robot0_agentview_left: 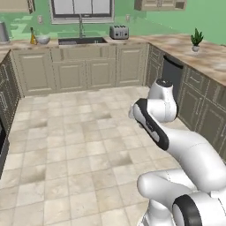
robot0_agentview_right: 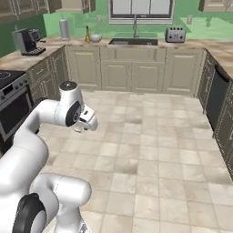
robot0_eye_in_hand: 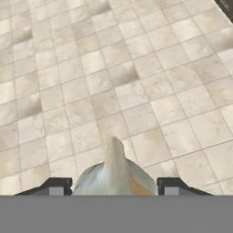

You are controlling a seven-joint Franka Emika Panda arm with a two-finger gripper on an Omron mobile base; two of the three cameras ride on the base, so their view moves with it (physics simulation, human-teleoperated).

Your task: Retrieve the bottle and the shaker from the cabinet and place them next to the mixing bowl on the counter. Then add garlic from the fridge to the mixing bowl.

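My gripper [robot0_eye_in_hand: 113, 184] is shut on a pale garlic bulb [robot0_eye_in_hand: 113, 173] with a pointed top, held between the two dark fingertips [robot0_eye_in_hand: 57, 185] over the tiled floor. In the right base view the hand [robot0_agentview_right: 85, 120] hangs mid-room, pointing down. Far off on the marble counter [robot0_agentview_left: 17, 44] stand the bottle [robot0_agentview_left: 32, 36] of yellow liquid and, right beside it, the pale mixing bowl [robot0_agentview_left: 43, 39]. From the other side the bottle [robot0_agentview_right: 87, 34] and mixing bowl [robot0_agentview_right: 95, 38] sit left of the sink. The shaker, the cabinet shelf and the fridge are out of view.
A sink [robot0_agentview_right: 134, 42] and toaster [robot0_agentview_right: 175, 34] sit on the back counter, a grey cylinder [robot0_agentview_right: 64, 29] and coffee machine [robot0_agentview_right: 27, 40] at left. A stove [robot0_agentview_right: 11, 86] flanks the left, a dishwasher [robot0_agentview_left: 172, 73] and potted plant [robot0_agentview_left: 196, 39] the right. Open tiled floor [robot0_agentview_right: 150, 136] lies between.
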